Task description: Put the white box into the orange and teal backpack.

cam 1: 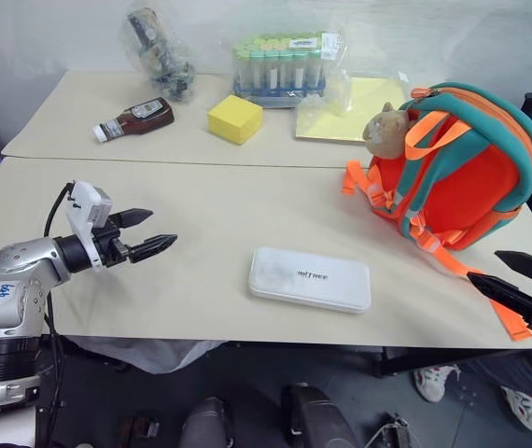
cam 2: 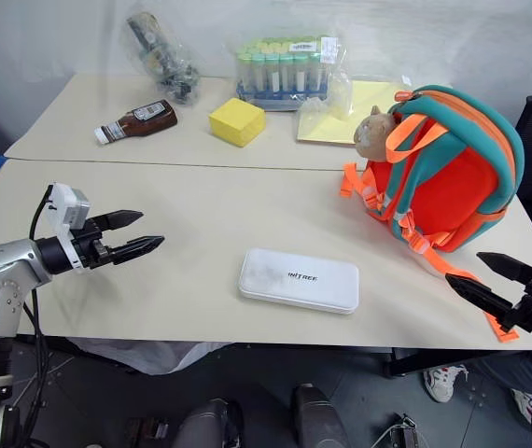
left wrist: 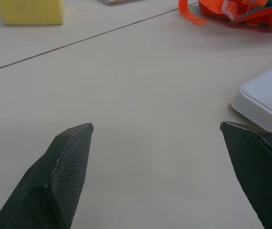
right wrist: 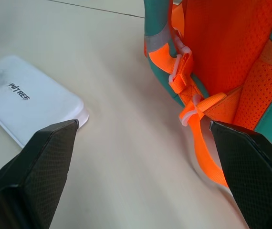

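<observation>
I see the white box (cam 1: 310, 278) flat near the bench's (cam 1: 201, 233) front edge, the orange and teal backpack (cam 1: 457, 168) at its right edge, both hands, left (cam 1: 142, 233) and right (cam 1: 518, 280), released.

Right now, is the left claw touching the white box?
Apart. In the left eye view, bare table lies between the open left claw and the white box, which lies flat by itself.
</observation>
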`<control>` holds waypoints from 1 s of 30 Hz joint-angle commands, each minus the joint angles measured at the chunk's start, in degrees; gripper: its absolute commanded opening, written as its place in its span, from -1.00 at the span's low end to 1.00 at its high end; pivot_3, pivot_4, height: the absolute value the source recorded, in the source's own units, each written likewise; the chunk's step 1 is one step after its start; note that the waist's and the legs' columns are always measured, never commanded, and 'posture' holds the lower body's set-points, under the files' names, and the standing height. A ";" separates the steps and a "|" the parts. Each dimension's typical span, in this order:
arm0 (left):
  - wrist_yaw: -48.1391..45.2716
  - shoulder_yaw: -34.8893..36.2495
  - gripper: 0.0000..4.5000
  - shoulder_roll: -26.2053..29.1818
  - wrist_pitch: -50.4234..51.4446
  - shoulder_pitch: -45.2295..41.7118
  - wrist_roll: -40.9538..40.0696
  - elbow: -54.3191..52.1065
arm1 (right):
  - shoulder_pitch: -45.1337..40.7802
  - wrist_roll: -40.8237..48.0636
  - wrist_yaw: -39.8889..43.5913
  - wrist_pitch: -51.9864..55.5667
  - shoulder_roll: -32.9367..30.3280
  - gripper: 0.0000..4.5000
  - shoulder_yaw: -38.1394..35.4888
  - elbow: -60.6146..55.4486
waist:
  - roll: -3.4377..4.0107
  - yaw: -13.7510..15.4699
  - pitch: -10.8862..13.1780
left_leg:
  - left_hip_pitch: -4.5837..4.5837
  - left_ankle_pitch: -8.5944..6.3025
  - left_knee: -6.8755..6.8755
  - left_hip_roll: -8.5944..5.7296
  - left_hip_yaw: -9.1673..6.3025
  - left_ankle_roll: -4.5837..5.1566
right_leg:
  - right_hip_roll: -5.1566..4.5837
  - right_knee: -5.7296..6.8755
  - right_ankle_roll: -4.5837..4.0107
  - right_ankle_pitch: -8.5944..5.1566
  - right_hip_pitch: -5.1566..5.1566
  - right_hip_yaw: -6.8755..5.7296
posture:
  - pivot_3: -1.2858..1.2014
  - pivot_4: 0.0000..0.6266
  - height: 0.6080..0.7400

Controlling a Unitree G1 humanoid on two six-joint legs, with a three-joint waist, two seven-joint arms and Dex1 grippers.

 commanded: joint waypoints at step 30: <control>-11.13 -23.48 -0.69 -4.65 -16.89 -10.53 14.85 6.89 | -12.12 -20.51 -5.95 -1.69 -5.05 -0.84 29.95 -7.78 | 0.00 -0.02 0.00 | -0.14 0.05 0.20 -0.01 0.06 -0.07 | 0.05 0.03 0.01 0.01 -0.10 0.05 | 0.03 -0.52 1.00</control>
